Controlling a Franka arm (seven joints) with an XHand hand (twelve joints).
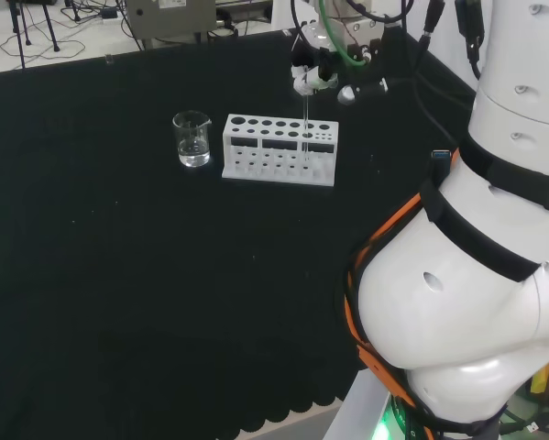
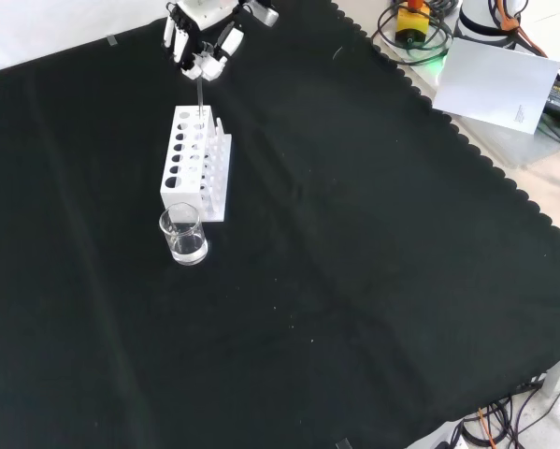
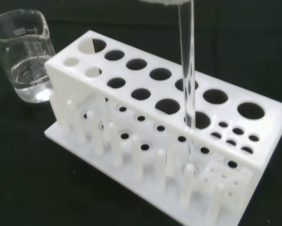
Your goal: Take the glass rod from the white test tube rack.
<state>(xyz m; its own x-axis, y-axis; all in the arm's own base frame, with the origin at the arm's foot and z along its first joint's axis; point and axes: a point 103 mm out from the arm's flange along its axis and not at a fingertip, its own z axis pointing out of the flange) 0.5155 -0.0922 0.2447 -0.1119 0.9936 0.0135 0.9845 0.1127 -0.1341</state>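
The white test tube rack [image 1: 279, 151] [image 2: 193, 159] [image 3: 145, 108] stands on the black cloth. A clear glass rod [image 1: 305, 124] [image 2: 200, 94] [image 3: 188, 70] stands upright in it, and in the wrist view it passes down through a hole near one end of the top plate. The hand [image 1: 315, 78] [image 2: 202, 47] is directly above that end of the rack. Its fingers are curled and pinch the top of the rod. The rod's lower part is still inside the rack.
A glass beaker [image 1: 192, 139] [image 2: 183, 236] [image 3: 25, 54] with a little clear liquid stands close to the rack's other end. The arm's white links [image 1: 476, 257] fill the head view's right. Paper [image 2: 499, 79] and cables lie beyond the cloth's edge.
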